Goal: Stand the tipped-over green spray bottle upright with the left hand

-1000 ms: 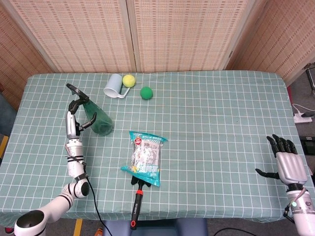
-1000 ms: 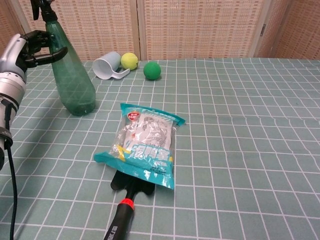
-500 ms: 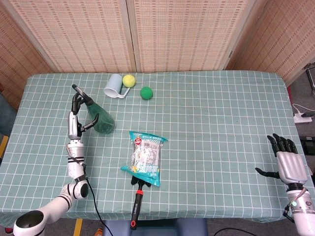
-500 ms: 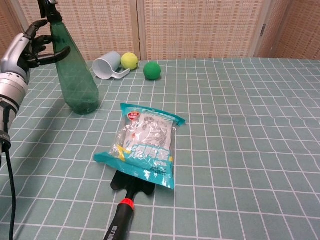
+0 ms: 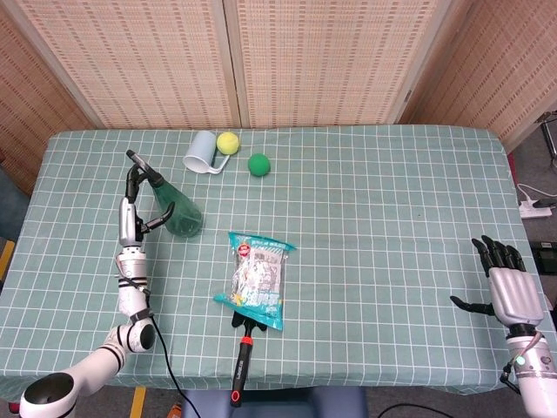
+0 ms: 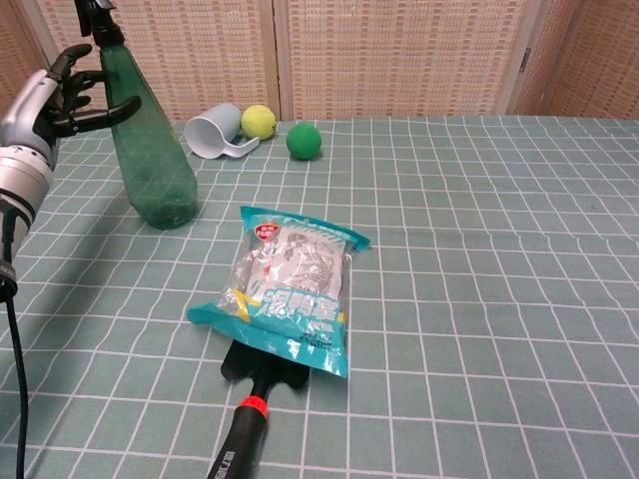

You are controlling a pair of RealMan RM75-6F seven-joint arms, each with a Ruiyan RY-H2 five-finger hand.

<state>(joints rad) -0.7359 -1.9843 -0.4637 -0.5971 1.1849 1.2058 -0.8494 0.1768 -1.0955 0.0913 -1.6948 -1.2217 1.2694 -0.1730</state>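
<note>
the see-through green plastic spray bottle [image 6: 150,150] now stands straight; the left hand [image 6: 55,95] has let go, fingers spread beside its neck. job looks done.

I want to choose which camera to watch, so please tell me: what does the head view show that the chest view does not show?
Only the head view shows the right hand, open at the table's near right corner, the whole left arm, and all edges of the table. Only the chest view shows the left hand from the side, its fingers at the neck of the upright green spray bottle. Both show the bottle, white mug, yellow ball, green ball, snack bag and the black tool under it.
</note>
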